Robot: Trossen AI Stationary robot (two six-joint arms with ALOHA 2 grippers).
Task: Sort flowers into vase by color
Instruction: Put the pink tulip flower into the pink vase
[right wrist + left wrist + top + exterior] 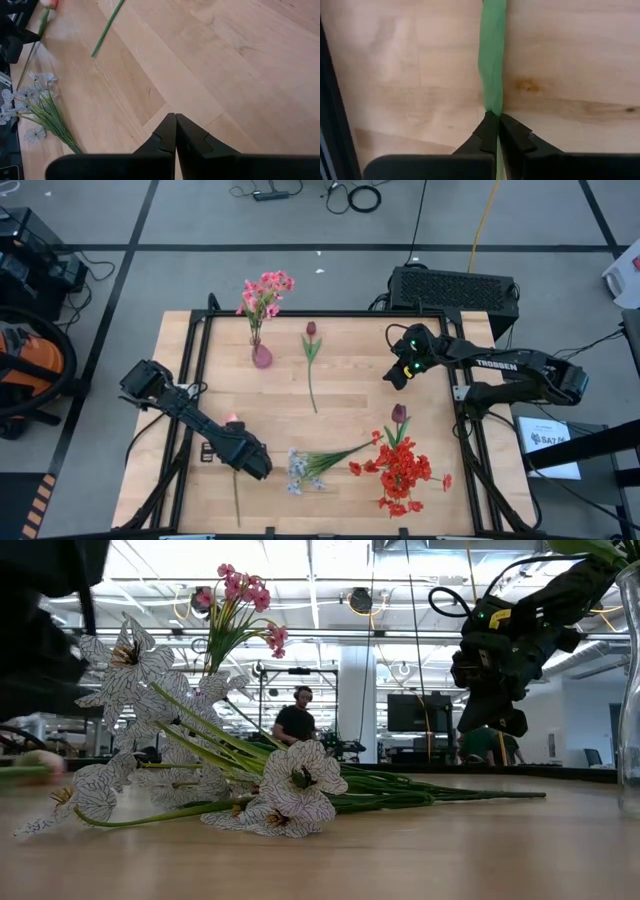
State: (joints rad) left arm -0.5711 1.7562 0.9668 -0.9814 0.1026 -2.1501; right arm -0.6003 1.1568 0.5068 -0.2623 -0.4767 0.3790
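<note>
The pink-purple vase stands at the table's far side with a pink spray in it. A pink bud on a long green stem lies near the left front. My left gripper is over it, shut on the stem. A pale blue-white bunch and a maroon tulip lie flat on the wood; a red cluster and another maroon tulip stand in a clear glass vase. My right gripper hangs shut above the table's right part, holding nothing. My left gripper pinches the pink bud's green stem between its two fingertips. The fingers come from above, pointing steeply down, and lie across the stem. The stem runs on along the wood on both sides of the hold and is not lifted.
A black frame runs along the table's left side, close to my left arm. The pale bunch lies just right of my left gripper. A clear glass thing stands at the low view's right edge. Bare wood lies mid-table.
</note>
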